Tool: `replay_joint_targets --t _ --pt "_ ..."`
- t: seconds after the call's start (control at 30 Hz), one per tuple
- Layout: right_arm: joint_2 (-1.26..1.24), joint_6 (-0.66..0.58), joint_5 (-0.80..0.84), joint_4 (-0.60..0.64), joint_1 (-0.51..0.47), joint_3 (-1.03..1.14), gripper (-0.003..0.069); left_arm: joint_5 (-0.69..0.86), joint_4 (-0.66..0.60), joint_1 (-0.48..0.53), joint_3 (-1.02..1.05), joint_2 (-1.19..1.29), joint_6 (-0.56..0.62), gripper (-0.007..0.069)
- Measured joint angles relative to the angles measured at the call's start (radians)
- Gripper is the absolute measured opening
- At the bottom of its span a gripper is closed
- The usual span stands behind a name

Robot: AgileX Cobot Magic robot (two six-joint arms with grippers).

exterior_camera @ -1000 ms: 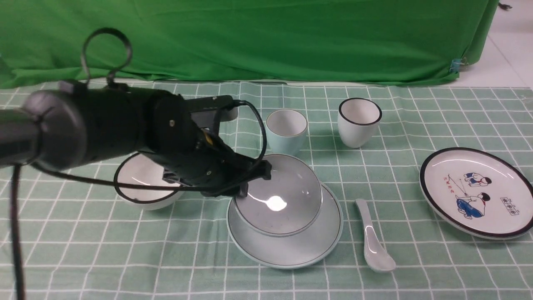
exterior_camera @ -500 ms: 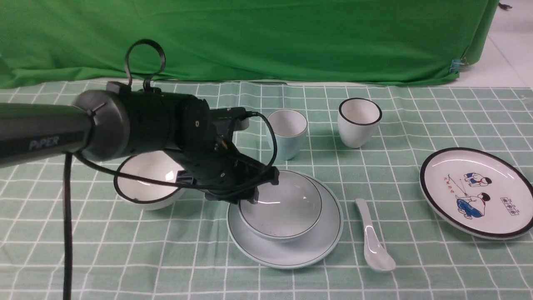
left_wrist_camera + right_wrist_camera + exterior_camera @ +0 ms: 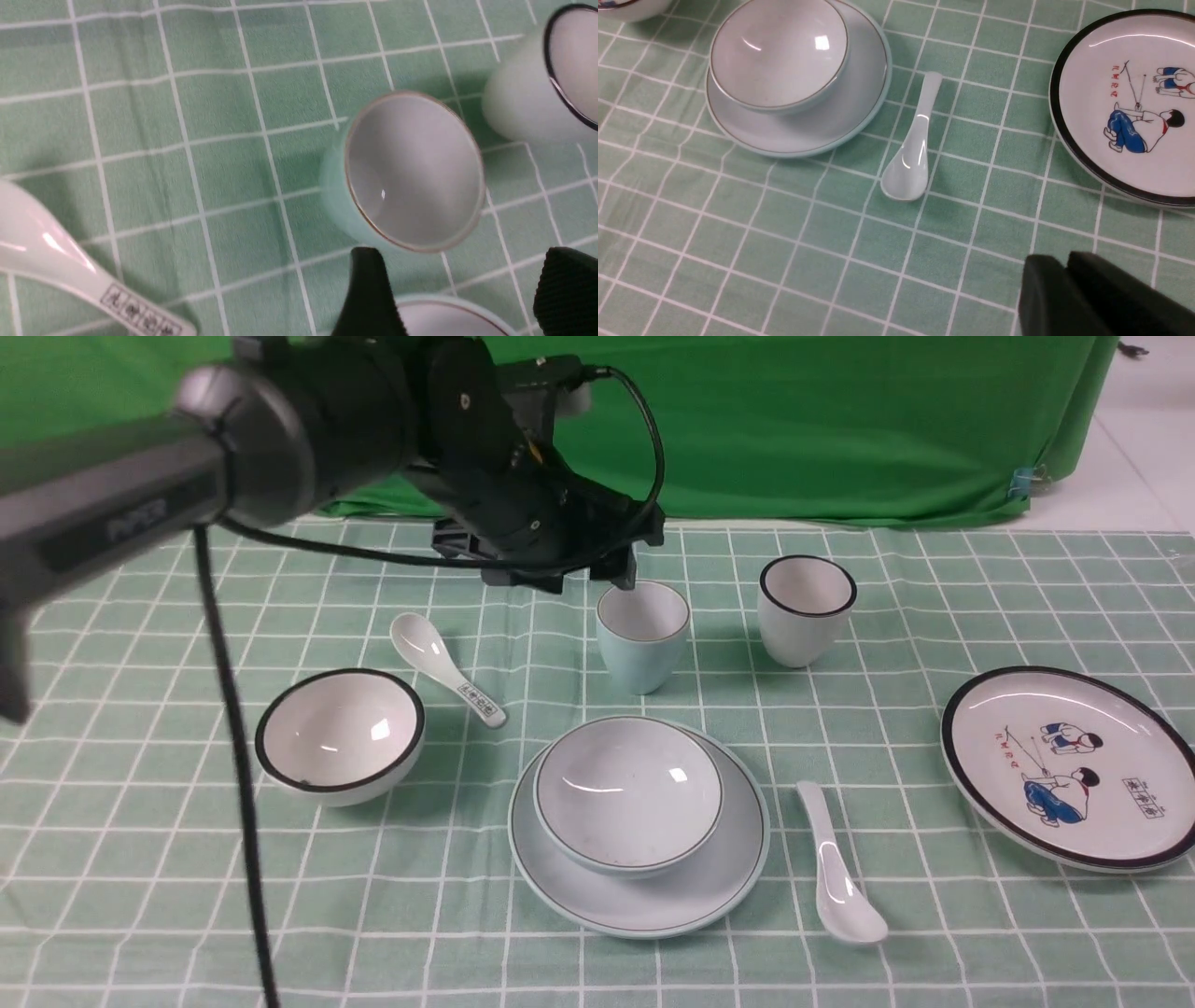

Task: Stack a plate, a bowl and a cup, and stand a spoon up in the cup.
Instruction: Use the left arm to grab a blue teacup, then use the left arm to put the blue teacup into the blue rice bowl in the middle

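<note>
tablecloth point(image 3: 187, 859): mint green, white grid. backdrop point(image 3: 794, 429): green. plate point(image 3: 738, 859), bowl point(image 3: 627, 793): pale blue-grey, thin dark rim line. cup point(image 3: 642, 635): pale blue, white inside. spoon point(image 3: 836, 877): plain glossy white. second cup point(image 3: 806, 609), second bowl point(image 3: 339, 735): white, black rim. picture plate point(image 3: 980, 756): white, black rim, blue-and-red cartoon figures. second spoon point(image 3: 439, 663): white, dark-printed handle.

— What sits at the desk's left?
— A deep white ceramic bowl with a thick black rim point(image 3: 340, 735). Just behind it lies a white ceramic spoon with a dark-printed handle point(image 3: 443, 667), both on the green checked cloth point(image 3: 140, 859).
— And right?
— An upright black-rimmed white cup point(image 3: 807, 609). Nearer is a black-rimmed white plate with cartoon figures point(image 3: 990, 709). A green drape point(image 3: 840, 429) hangs behind.
</note>
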Motion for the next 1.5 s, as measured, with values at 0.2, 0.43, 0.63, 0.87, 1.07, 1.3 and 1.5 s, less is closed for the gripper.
replay_joint_targets --t 0.2,0.43,0.63,0.87,1.07,1.3,1.5 --pt "0.000 -0.003 0.000 -0.006 0.000 0.000 0.0099 0.030 0.009 0.004 -0.183 0.186 -0.022 0.0449" --pt "0.000 -0.031 0.000 -0.010 0.000 0.000 0.0106 0.072 0.012 0.005 -0.265 0.275 -0.034 0.0360" --pt "0.001 -0.034 -0.001 -0.033 0.000 0.000 0.0113 0.164 0.107 0.005 -0.284 0.260 -0.047 0.0033" --pt "0.001 -0.037 -0.001 -0.045 0.000 0.000 0.0118 0.315 0.115 0.008 -0.307 0.142 0.016 0.0031" --pt "0.001 -0.037 -0.007 -0.051 0.000 0.000 0.0122 0.454 0.008 0.001 -0.279 -0.014 0.122 0.0031" --pt "0.001 -0.037 -0.007 -0.052 0.000 0.001 0.0127 0.301 0.003 -0.082 0.107 -0.103 0.141 0.0031" --pt "0.001 -0.037 -0.007 -0.052 0.002 0.001 0.0129 0.194 0.011 -0.089 0.217 -0.099 0.120 0.0031"
